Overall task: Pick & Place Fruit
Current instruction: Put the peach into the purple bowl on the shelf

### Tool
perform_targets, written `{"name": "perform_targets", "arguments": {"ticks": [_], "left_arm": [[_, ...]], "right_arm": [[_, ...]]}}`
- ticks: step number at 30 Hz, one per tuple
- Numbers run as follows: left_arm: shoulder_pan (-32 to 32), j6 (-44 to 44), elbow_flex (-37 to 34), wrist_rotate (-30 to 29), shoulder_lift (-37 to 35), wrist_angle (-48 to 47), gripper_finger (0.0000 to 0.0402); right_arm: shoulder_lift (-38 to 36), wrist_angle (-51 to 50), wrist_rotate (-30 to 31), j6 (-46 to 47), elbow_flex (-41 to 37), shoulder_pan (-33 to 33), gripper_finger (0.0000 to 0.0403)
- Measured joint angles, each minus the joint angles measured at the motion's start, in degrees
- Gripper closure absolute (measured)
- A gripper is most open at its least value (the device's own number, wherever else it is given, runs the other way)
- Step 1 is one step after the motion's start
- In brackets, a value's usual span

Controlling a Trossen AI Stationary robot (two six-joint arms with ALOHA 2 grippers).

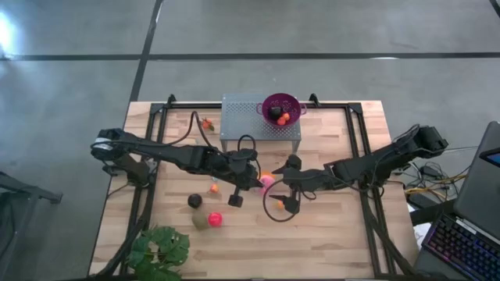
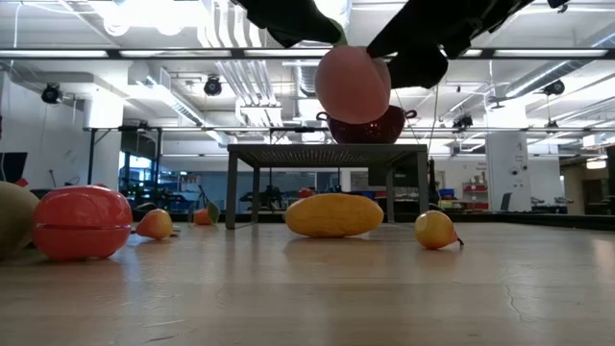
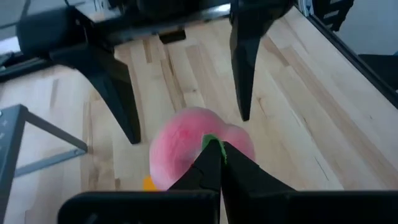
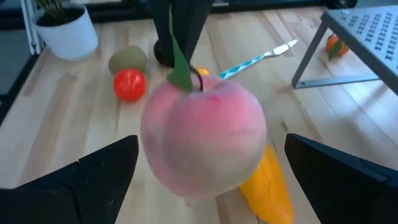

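The left tool [image 3: 214, 163] is pinched tight on the green leaf of the pink peach [image 4: 204, 134], dangling mid-frame above the desk [image 1: 336, 234]. It looks light and prone to swing; the right tool [image 4: 211, 168], wide open, flanks its rounder body.

A robotics lab in an open industrial hall — beyond the right gripper [image 2: 423, 58] stretch exposed ceiling ducts [image 2: 231, 77], strip lights and columns; beside its arm sit a laptop [image 1: 478, 187] and keyboard [image 1: 461, 246].
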Motion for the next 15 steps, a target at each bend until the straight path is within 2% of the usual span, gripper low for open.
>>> {"name": "perform_targets", "arguments": {"ticks": [15], "left_arm": [[0.00,1.21,-0.12,0.00,0.17,2.64,0.0401]], "right_arm": [[5.48,7.47,-1.33,-2.64,0.04,0.00,0.0003]]}}
